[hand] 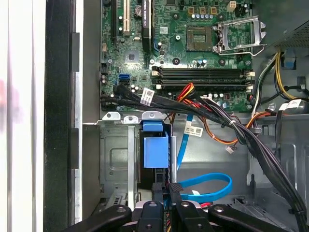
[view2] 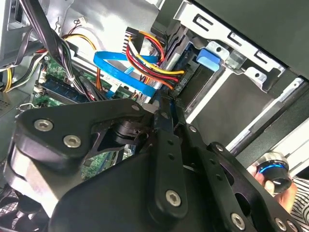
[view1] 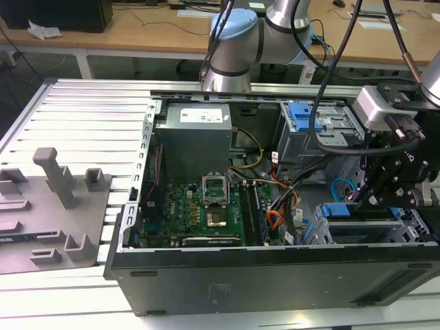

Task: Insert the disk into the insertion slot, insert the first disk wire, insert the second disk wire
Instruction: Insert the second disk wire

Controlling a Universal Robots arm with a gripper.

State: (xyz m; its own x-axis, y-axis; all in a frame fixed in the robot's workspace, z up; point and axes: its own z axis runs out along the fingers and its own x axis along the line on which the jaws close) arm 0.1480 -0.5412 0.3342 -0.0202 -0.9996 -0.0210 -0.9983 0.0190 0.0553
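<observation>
One disk (hand: 155, 151) seated in slot (hand: 116, 159). Gripper (hand: 166, 188) just beside slot mouth, fingers (view2: 164, 145) pressed together, seemingly pinching blue wire (hand: 205, 177) plug. Risk: plug skewed, jams at disk port; black bundle (hand: 217, 113) beside slot snags gripper.

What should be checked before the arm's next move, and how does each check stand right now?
1. Disk in slot: ok, it sits inside.
2. Gripper on blue wire: ok, shut on its plug end.
3. Blue wire plugged into disk: cannot tell, gripper hides the plug.
4. Coloured wire plugged into disk: cannot tell, joint is hidden.
5. Black bundle clear of gripper: ok, it runs off to one side.
</observation>
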